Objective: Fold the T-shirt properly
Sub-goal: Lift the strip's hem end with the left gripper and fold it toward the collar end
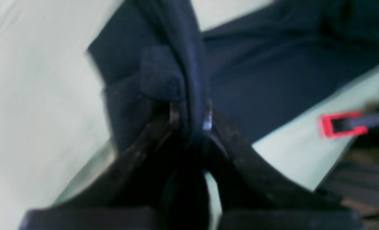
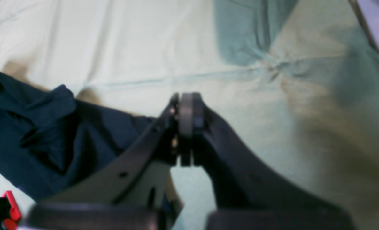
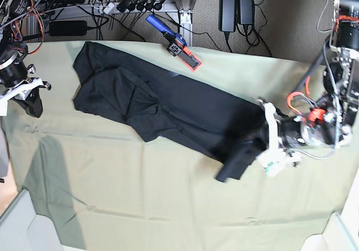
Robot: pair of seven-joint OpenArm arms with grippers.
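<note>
**Left jaws clamped on shirt edge; right jaws together, off to the side**

The large plain black short-sleeved cloth T-shirt (image 3: 162, 108) lies stretched in a long, rumpled band across the pale green sheet covering the table (image 3: 140, 206), running from the far corner on the base view's left down toward the near right. Wrinkles bunch thickly at its far-left end. No print or label shows in any view.

Left gripper (image 1: 191, 119): jaws clamped on a gathered fold of the black cloth. The wrist view shows the fabric pinched between the two dark fingers, rising out of them in a thick ridge. In the base view this end of the shirt hangs as a small dark flap just beside the white wrist.

Right gripper (image 2: 186, 127): jaws pressed together, nothing between them. It hangs over bare sheet, the shirt's rumpled end nearby but apart.

A blue-handled tool with an orange-red frame (image 3: 179, 45) lies at the table's far edge, just short of the shirt's border.
</note>
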